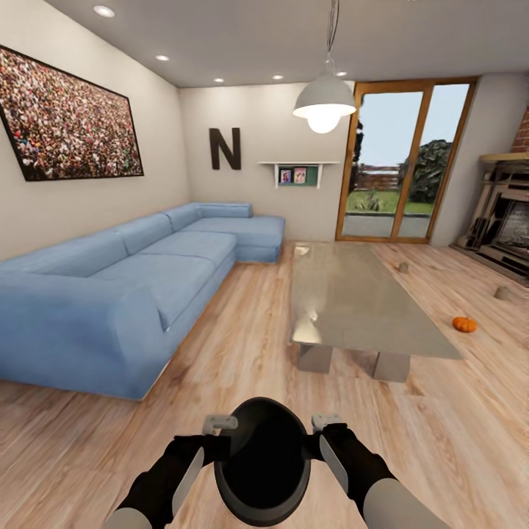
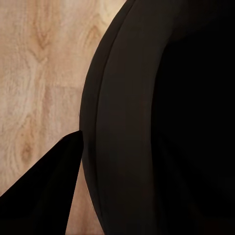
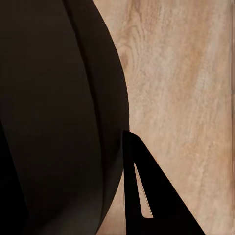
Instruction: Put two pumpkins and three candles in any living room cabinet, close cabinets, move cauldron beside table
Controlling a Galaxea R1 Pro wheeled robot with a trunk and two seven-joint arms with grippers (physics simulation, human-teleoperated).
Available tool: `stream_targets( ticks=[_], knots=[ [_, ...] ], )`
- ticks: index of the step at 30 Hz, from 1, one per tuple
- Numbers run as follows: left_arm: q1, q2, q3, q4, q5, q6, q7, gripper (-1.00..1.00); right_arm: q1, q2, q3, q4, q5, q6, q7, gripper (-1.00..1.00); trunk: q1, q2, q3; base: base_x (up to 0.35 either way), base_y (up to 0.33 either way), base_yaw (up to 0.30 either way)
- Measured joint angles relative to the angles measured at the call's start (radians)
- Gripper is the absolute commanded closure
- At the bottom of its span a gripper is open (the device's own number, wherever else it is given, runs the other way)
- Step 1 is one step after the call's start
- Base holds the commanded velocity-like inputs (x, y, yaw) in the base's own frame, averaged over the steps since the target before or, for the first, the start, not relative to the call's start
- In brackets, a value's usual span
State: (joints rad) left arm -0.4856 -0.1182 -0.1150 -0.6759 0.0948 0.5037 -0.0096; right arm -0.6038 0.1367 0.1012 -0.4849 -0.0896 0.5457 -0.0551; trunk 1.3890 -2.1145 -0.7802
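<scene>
Currently the black cauldron [image 1: 262, 461] hangs between both arms above the wood floor [image 1: 455, 433], left tool [image 1: 219, 424] and right tool [image 1: 328, 423] clamped on its sides. Glass tabletop [image 1: 353, 297] lies ahead; one pumpkin [image 1: 464, 324] and two candles [image 1: 504, 292] sit on the floor to the right of it.

One pumpkin [image 1: 464, 324], two candles [image 1: 403, 267] (floor), one cauldron [image 1: 262, 463]
</scene>
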Motion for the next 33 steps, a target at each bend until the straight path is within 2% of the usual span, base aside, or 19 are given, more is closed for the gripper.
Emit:
stream_targets(
  ticks=[10,27,33],
  knots=[
    [0.0,-0.001,0.001,-0.003,-0.004,0.003,0.0,1.0,0.0,-0.001,0.001,0.0,-0.004,0.0,0.0,1.0,0.0,0.0,0.002,0.202,-0.07,-0.05],
    [0.0,-0.001,0.001,-0.003,-0.005,0.006,0.0,1.0,0.0,-0.001,0.002,0.0,-0.007,0.001,-0.001,1.0,0.0,0.0,0.002,0.216,-0.225,0.0],
    [0.0,-0.002,0.001,-0.003,-0.006,0.005,0.0,1.0,0.0,-0.001,0.001,0.0,-0.005,0.001,0.0,1.0,0.0,0.0,0.003,0.04,-0.296,-0.017]
  ],
)
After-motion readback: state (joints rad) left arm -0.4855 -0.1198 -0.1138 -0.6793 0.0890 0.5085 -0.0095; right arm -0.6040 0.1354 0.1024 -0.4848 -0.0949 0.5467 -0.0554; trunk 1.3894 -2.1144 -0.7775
